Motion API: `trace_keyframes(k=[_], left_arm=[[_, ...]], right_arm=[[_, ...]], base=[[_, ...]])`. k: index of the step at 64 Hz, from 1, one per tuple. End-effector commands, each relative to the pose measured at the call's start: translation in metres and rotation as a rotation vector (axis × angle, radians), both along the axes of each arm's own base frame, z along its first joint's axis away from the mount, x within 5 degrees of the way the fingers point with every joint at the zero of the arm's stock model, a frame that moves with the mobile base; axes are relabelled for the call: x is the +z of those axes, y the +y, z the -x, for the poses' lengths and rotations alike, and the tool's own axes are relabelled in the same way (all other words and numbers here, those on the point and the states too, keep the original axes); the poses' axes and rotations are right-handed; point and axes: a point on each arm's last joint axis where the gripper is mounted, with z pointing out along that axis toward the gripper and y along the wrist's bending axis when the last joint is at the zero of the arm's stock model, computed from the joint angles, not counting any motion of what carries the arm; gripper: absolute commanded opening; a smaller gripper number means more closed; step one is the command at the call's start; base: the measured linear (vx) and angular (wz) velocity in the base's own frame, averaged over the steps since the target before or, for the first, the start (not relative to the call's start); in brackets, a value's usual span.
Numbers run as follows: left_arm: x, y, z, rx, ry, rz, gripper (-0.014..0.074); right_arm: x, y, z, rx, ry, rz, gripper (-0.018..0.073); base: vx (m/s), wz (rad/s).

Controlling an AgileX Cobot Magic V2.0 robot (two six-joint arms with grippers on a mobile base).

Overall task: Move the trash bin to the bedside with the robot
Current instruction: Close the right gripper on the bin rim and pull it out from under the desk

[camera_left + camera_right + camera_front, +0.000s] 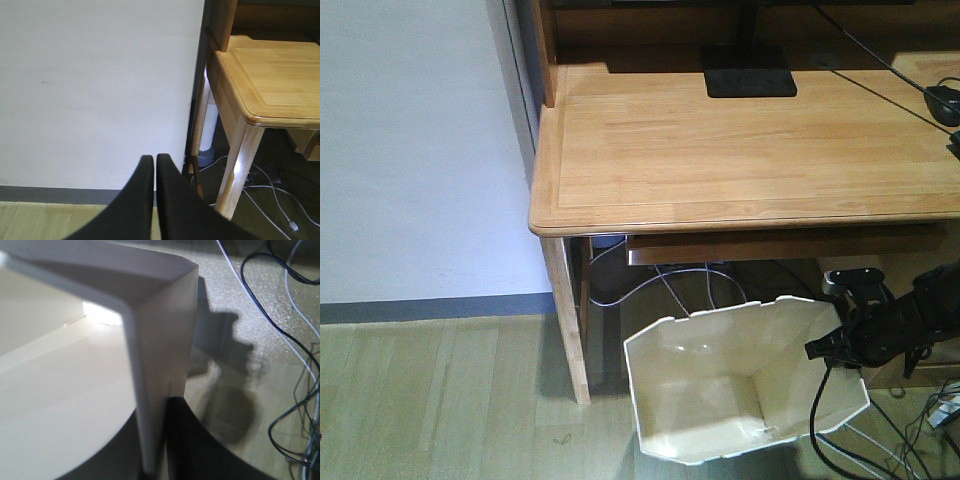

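two big surfaces filled the front view: the pale wall [410, 150] on the left and the light wooden desk [740, 150] on the right, with its rounded corner over the wood-look floor [440, 400]. down below, and here was the one to watch, the white trash bin [720, 400] sat low in front of the desk, just right of the desk leg [565, 320] and partly beneath the front edge. its cut-corner rim was wide open to the camera and the inside was bare. whether its base touched the floor, i could not tell.

over on the right, the black right arm [910, 320] reached in at the bin's right side. the right gripper [837, 348] was clamped on the rim there. the wrist view confirmed it: one dark finger [185, 440] outside the thin white wall, the other inside, pinching the plastic.

the left gripper [154, 165] hung well apart from all that. it faced the wall beside the desk corner, fingers drawn together with only a sliver between them and nothing held.

up on the desk stood a black monitor base [750, 72], and a black mouse [945, 102] lay at the far right edge. white cables [660, 285] trailed under the desk.
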Motion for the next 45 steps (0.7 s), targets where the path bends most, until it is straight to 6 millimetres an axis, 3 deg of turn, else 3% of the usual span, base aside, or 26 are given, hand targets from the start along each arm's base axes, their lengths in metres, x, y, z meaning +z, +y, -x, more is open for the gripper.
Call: trace_keyframes(k=[1, 14, 45], left_arm=[[0.005, 0.0, -0.001, -0.004, -0.077, -0.004, -0.0006], [0.005, 0.0, -0.001, -0.004, -0.077, -0.004, -0.0006], [0.005, 0.0, -0.001, -0.004, -0.077, -0.004, -0.0006]], right_arm=[[0.043, 0.018, -0.005, 0.0, -0.09, -0.21, -0.0003], [0.057, 0.017, -0.001, 0.03, -0.12, -0.189, -0.0003], [0.057, 0.018, -0.001, 0.035, -0.117, -0.195, -0.0003]], base=[[0.0, 0.0], [0.0, 0.0], [0.0, 0.0]])
